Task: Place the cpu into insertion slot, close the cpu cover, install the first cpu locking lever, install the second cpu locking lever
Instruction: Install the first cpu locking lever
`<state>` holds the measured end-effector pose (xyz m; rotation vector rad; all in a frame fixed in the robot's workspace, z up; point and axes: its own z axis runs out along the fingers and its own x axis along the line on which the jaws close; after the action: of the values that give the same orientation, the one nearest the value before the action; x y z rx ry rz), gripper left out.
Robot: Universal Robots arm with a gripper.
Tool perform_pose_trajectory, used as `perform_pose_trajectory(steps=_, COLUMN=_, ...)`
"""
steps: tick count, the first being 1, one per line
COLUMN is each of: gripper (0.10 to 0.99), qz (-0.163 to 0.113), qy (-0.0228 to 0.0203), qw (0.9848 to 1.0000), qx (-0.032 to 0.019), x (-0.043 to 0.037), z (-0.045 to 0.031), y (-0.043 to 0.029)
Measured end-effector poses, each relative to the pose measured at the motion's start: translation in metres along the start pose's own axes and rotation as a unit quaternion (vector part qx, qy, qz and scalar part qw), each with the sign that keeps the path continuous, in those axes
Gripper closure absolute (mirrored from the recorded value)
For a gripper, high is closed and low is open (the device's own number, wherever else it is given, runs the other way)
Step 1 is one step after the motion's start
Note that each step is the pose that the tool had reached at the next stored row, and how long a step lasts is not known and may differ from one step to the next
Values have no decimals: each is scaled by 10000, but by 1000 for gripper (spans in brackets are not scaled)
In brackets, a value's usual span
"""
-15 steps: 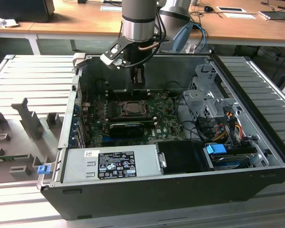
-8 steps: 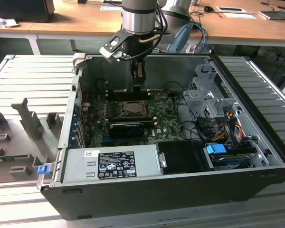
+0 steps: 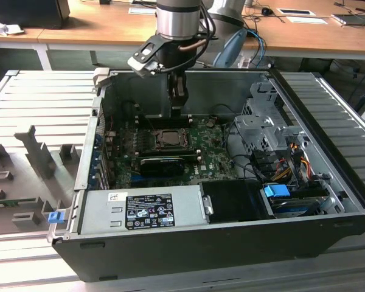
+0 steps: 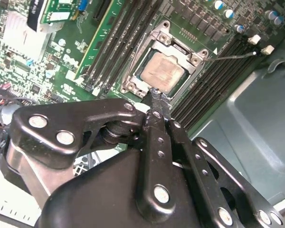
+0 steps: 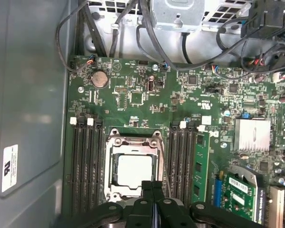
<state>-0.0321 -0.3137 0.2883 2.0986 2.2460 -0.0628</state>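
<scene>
The cpu (image 5: 134, 171) (image 4: 162, 72), a pale square chip, lies in the insertion slot (image 3: 168, 139) on the green motherboard (image 5: 147, 104). The silvery cpu cover (image 5: 133, 144) (image 4: 160, 39) lies flat around it as a frame. A thin wire locking lever (image 4: 232, 56) sticks out sideways from one socket corner over the memory slots. My gripper (image 5: 152, 186) (image 4: 157, 95) (image 3: 178, 102) hangs just above the socket's edge. Its black fingers are pressed together, shut with nothing between them.
The board sits deep in an open black computer case (image 3: 328, 201). Memory slots (image 5: 84, 161) flank the socket, with one green module (image 5: 200, 166). A black card (image 3: 164, 164), power supply (image 3: 140, 210), drive cage (image 3: 261, 131) and cables (image 5: 147, 42) surround it.
</scene>
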Motion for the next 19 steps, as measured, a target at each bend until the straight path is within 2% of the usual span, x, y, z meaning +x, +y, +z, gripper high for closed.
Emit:
perform_pose_trajectory(steps=6, gripper=980, qz=-399, qy=-15, qw=9992, qx=-30, x=0, z=0, y=-1)
perform_pose_trajectory(steps=9, gripper=980, qz=-719, qy=-14, qw=9974, qx=-54, x=0, z=-1, y=-1)
perform_pose_trajectory(steps=11, gripper=980, qz=-931, qy=-14, qw=9956, qx=-71, x=0, z=0, y=-1)
perform_pose_trajectory(steps=15, gripper=980, qz=-1341, qy=-9, qw=9909, qx=-103, x=0, z=-1, y=-2)
perform_pose_trajectory(steps=18, gripper=980, qz=-1627, qy=-8, qw=9866, qx=-126, x=0, z=0, y=-2)
perform_pose_trajectory(steps=19, gripper=980, qz=-1735, qy=-6, qw=9847, qx=-134, x=0, z=0, y=-2)
